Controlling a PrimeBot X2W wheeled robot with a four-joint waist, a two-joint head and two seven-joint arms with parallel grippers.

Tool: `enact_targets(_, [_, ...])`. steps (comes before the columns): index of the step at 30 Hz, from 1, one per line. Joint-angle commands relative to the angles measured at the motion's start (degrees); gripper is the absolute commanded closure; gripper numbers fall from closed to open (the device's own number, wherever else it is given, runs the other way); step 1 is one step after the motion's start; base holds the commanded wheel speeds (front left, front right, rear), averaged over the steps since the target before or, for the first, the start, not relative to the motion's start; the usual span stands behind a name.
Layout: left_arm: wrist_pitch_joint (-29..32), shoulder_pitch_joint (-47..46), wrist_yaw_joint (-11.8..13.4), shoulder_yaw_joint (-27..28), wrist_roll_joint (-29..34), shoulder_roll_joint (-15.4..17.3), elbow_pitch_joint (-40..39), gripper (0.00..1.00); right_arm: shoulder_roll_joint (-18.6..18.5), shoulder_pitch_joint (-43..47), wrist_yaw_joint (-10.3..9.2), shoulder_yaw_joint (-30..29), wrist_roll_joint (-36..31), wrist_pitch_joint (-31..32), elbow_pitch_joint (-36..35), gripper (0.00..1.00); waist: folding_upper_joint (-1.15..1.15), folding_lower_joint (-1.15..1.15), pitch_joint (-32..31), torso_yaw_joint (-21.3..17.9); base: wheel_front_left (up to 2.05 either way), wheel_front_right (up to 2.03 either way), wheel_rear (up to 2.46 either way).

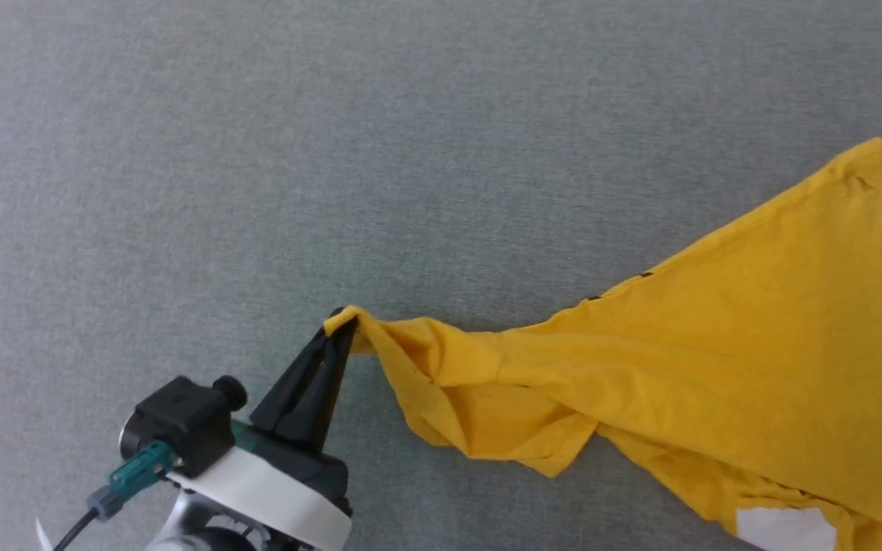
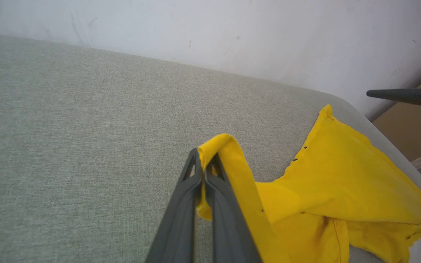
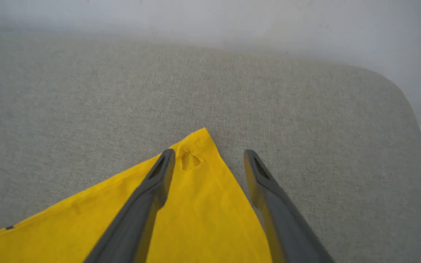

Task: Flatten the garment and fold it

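Left gripper [image 1: 341,323] tight on garment [image 1: 717,360] corner

No text, label, brand name, number or sign can be read in any view. The few small dark marks along one edge of the garment [image 1: 755,344] are too small to tell whether they are characters.
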Motion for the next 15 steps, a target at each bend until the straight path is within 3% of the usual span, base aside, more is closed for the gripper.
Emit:
enact_targets(1, [-0.1, -1.21, -0.51, -0.39, 0.4, -0.37, 0.4, 1.0, -1.06, -1.28, -0.05, 0.79, -0.86, 0.37, 1.79, 0.0, 0.0, -0.01, 1.44, 1.78, 0.0, 0.0, 0.0])
enact_targets(15, [-0.74, -4.59, -1.41, -2.71, 0.46, -1.72, 2.75, 1.0, -8.85, -5.0, -0.05, 6.14, -2.11, -0.2, 15.66, 0.0, 0.0, -0.01, 4.91, 6.4, 0.0, 0.0, 0.0])
